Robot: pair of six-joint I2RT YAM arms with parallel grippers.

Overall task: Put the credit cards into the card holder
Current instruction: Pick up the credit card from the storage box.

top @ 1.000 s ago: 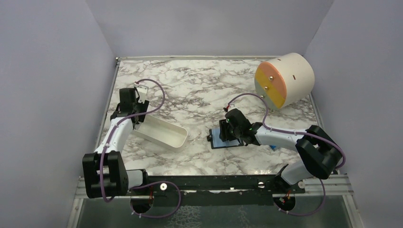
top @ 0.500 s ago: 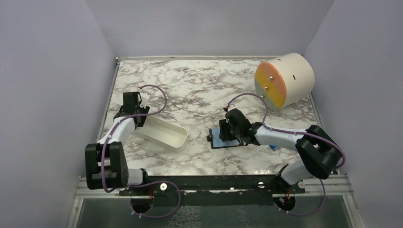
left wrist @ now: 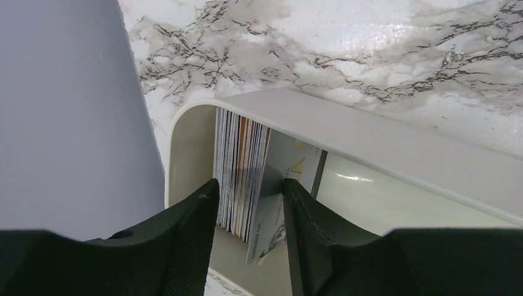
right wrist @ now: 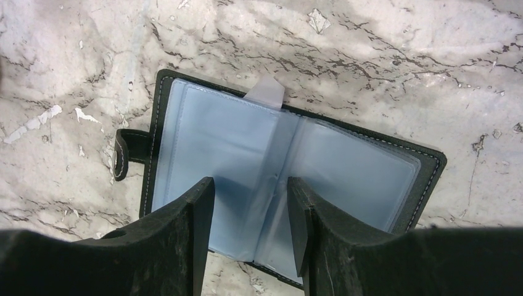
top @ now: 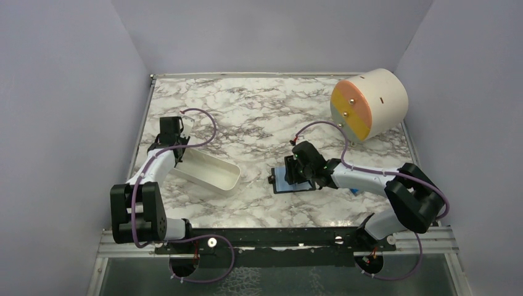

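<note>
The credit cards [left wrist: 239, 161] stand on edge as a thick stack at the left end of a white oblong tray [left wrist: 395, 135]. One light card [left wrist: 290, 185] leans off the stack. My left gripper [left wrist: 250, 191] is open, one jaw on each side of the stack. In the top view it [top: 174, 147] sits at the tray's far-left end [top: 210, 176]. The card holder [right wrist: 290, 154] lies open on the marble, light blue sleeves up, with a black strap on its left. My right gripper [right wrist: 250, 188] is open and empty just above its middle; both also show in the top view [top: 295, 172].
A large white cylinder [top: 370, 103] with an orange and yellow face lies at the back right. A small blue block [top: 356, 190] peeks out beside the right forearm. Grey walls enclose the table on the left, back and right; the left wall is close to the tray.
My left gripper has shifted slightly towards the tray's end where the cards stand. The right arm and the card holder have not moved.
</note>
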